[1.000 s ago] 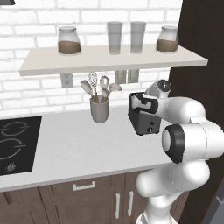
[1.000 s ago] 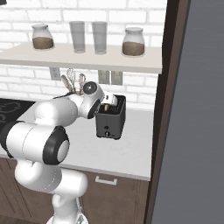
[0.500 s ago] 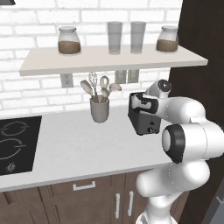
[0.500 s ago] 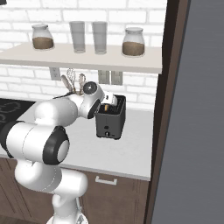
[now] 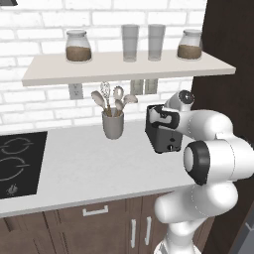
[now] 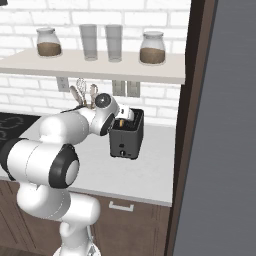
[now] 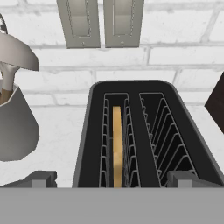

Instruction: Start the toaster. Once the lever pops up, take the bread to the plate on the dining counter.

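Arm [image 5: 213, 149] rises from lower right of left base view, elbow bent, forearm reaching left toward frame centre. Gripper [image 7: 112, 179] at bottom of hand view, jaws spread wide, nothing between fingertips [image 7: 41, 178].

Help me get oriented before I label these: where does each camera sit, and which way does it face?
Left base view: behind-left of the arm, facing the counter; the arm covers part of the toaster.
Right base view: behind-right, same counter; arm at lower left.
Hand view: above the toaster, looking into its slots at the bread; the gripper open.
All share the toaster and utensil cup.
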Motion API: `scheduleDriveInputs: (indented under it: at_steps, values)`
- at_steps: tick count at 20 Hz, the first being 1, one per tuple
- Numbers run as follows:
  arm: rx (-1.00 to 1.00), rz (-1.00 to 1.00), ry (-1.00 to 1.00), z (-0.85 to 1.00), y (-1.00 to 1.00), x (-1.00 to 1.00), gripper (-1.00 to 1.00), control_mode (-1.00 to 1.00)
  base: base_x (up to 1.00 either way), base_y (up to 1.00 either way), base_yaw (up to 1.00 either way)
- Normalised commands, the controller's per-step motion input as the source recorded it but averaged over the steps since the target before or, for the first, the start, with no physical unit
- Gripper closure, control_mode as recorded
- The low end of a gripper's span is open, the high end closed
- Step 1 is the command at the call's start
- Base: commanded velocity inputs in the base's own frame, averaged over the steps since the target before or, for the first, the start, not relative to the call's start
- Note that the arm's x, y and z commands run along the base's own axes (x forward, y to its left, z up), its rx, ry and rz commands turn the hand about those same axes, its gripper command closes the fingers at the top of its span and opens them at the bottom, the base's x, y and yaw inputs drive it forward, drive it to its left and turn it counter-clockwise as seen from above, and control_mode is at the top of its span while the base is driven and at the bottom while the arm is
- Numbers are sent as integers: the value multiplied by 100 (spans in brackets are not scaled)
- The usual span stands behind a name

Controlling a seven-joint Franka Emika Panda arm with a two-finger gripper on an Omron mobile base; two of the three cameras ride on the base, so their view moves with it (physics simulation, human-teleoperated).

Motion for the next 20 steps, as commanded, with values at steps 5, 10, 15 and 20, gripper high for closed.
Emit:
scheduleDriveInputs:
  at_steps: [5, 10, 15, 20]
  values:
    - [0, 0, 0, 0, 0, 0, -100, -100, 0, 0, 0]
    - [0, 0, 0, 0, 0, 0, -100, -100, 0, 0, 0]
    - [0, 0, 0, 0, 0, 0, -100, -100, 0, 0, 0]
    - [0, 0, 0, 0, 0, 0, -100, -100, 0, 0, 0]
